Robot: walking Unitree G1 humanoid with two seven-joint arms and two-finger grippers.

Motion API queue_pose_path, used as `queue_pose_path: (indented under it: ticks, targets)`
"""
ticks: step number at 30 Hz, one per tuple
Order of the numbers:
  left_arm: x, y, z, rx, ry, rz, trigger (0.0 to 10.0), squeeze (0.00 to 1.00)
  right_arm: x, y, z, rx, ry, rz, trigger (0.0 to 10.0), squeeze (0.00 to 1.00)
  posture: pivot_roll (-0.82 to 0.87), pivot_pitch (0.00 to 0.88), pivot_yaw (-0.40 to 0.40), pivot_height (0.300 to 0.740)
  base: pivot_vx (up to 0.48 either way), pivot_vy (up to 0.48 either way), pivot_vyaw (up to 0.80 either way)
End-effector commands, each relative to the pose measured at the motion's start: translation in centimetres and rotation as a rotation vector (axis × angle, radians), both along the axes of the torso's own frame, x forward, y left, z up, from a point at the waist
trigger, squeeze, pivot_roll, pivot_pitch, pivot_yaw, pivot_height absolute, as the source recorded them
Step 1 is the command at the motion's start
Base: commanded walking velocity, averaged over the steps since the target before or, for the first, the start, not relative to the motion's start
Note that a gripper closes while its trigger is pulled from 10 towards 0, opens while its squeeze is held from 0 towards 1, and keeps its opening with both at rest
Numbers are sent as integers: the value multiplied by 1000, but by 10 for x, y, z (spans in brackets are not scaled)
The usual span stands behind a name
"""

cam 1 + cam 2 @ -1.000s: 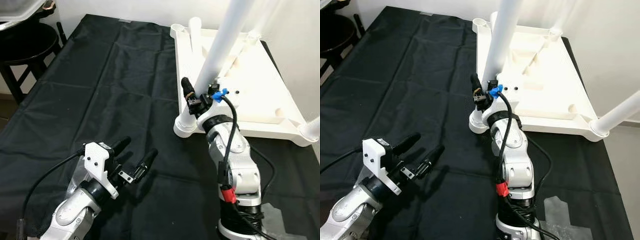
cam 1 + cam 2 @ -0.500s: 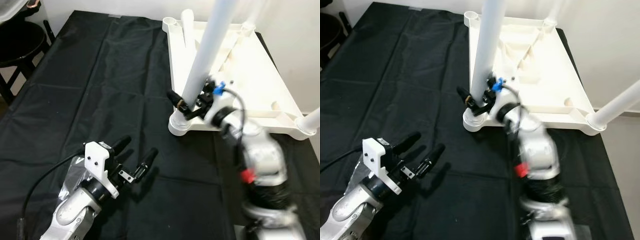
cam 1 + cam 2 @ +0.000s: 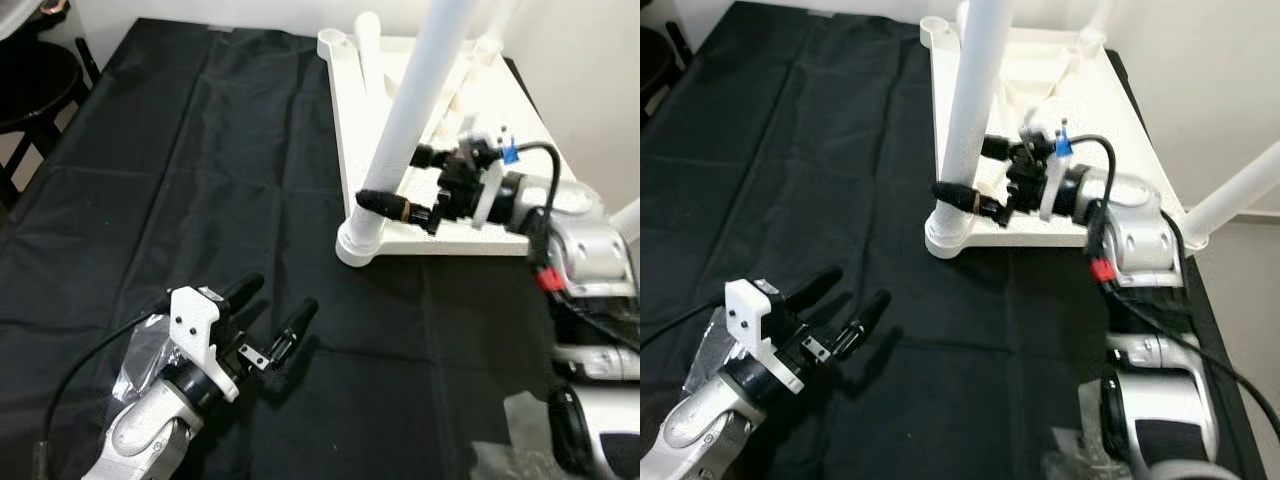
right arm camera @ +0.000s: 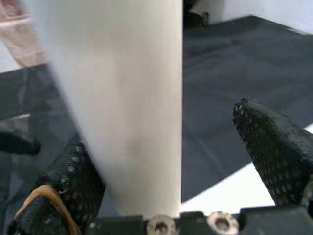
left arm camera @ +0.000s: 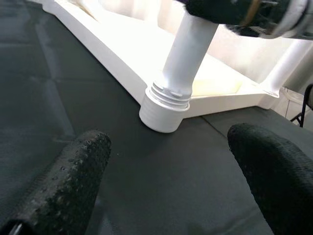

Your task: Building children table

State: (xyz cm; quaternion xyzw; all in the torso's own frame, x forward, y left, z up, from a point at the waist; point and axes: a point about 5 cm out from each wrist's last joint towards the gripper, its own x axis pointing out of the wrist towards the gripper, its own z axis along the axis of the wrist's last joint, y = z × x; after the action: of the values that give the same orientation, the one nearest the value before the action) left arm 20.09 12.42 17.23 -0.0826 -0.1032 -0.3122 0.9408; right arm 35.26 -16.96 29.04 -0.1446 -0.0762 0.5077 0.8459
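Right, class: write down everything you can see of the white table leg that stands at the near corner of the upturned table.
The table leg is a smooth white tube, plastic by its look, rising steeply and leaning a little. Its ribbed lower end sits in a round socket at the corner of the white table top, which lies upside down on black cloth. The right claw is open, its fingers straddling the leg low down, one finger against it.
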Motion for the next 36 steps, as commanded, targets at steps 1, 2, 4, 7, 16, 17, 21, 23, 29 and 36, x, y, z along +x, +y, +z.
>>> queue_pose_path:
  ticks: [1, 2, 4, 7, 16, 17, 21, 23, 29, 36]
  targets:
    - [-4, -1, -3, -2, 23, -3, 10000, 0, 6, -1, 1, 11, -1, 27, 8510, 0, 61, 291, -106, 740, 0, 0, 0]
    - [-4, -1, -3, -2, 23, -3, 10000, 0, 6, -1, 2, 10, 0, 44, 4588, 0, 66, 290, -111, 740, 0, 0, 0]
    - [-5, -2, -3, -2, 23, -2, 10000, 0, 6, -1, 3, 9, 11, 89, 0, 0, 66, 290, -111, 740, 0, 0, 0]
    - [-6, -2, -3, -3, 23, -2, 10000, 0, 5, -1, 3, 4, 29, 157, 0, 0, 62, 286, -114, 740, 0, 0, 0]
    - [-4, -4, -5, -6, 27, -2, 10000, 0, 2, -10, -13, -2, 77, 167, 0, 0, 49, 264, -130, 740, 0, 0, 0]
    - [-4, -4, -5, -6, 27, -1, 10000, 0, 1, -12, -17, -5, 84, 157, 0, 0, 49, 264, -130, 740, 0, 0, 0]
    - [-3, -3, -5, -8, 25, 0, 10000, 0, -16, 4, -44, 29, 142, 57, 0, 0, 28, 263, -128, 740, 0, 0, 0]
    - [-2, -2, -6, -8, 24, 0, 10000, 0, -27, 15, -56, 68, 181, -4, 0, 0, 25, 262, -128, 740, 0, 0, 0]
    - [1, 0, -8, -5, 27, -5, 10000, 0, -50, 42, -90, 133, 225, -463, 0, 0, 10, 245, -120, 740, 0, 0, 0]
    - [5, 0, -11, 7, 26, -8, 10000, 0, -59, 58, -118, 224, 274, -901, 0, 0, 27, 227, -111, 740, 0, 0, 0]
